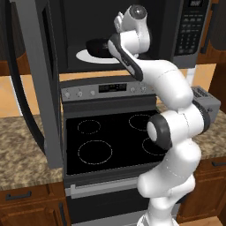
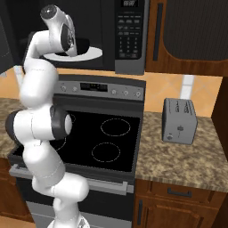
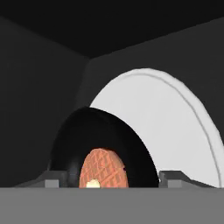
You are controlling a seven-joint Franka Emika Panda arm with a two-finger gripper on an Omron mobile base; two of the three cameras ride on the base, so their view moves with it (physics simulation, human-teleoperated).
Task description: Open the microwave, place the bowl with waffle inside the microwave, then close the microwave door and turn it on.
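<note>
Bowl with waffle rests on the microwave's turntable plate; gripper spread wide around its rim.

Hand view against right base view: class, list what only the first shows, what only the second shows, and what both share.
Hand view alone: the waffle, orange-pink with grid marks, lying in the black bowl, and the claw with its fingertips spread either side of the bowl.

Right base view alone: the keypad, the stove, the toaster on the counter, and the arm.

Shared: the microwave interior with its white turntable plate.
</note>
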